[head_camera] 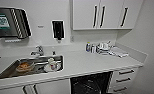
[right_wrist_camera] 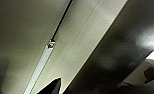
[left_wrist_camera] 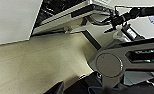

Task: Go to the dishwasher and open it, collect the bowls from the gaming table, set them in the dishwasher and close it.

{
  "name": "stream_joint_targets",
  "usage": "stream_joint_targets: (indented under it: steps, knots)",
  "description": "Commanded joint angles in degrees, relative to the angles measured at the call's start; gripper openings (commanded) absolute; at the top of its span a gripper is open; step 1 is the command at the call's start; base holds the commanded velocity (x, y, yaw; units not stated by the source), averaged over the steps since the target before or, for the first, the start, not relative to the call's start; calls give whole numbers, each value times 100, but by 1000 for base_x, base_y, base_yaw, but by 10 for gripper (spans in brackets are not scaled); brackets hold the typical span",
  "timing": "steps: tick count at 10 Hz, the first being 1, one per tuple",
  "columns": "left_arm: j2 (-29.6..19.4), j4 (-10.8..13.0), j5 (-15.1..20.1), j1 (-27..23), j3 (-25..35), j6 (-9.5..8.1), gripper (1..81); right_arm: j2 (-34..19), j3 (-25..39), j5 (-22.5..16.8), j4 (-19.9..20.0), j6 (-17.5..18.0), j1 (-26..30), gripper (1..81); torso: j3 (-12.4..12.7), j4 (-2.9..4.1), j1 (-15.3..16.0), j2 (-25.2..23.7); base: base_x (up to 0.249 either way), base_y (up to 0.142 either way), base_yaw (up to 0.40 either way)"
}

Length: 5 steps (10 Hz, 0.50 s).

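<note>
Dishwasher (head_camera: 91,83) below desk (head_camera: 80,62) front edge, right of sink (head_camera: 30,66); dark cavity showing, so apparently open. Bowls not spotted here. Best to back straight off, skirting lowered door. Jaws: cannot tell, either arm.

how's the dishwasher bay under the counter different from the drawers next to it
The dishwasher bay gapes open, dark inside; the drawers are shut with white fronts. The drawers carry dark bar handles; the dishwasher's handle can't be seen in the head view. Both sit under the white counter.
</note>
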Motion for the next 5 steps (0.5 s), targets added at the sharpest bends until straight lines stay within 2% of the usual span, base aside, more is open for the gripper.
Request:
stream_joint_targets:
  steps: [1,5]
  knots:
    - [-326,85,-3,-332,66,37,811,-7,168,-1508,-452,-628,226,811,0,0,0,0,-119,0,0]
    - [-290,85,5,-331,66,37,811,45,159,-1447,-461,-628,130,811,-2,0,4,0,-119,0,0]
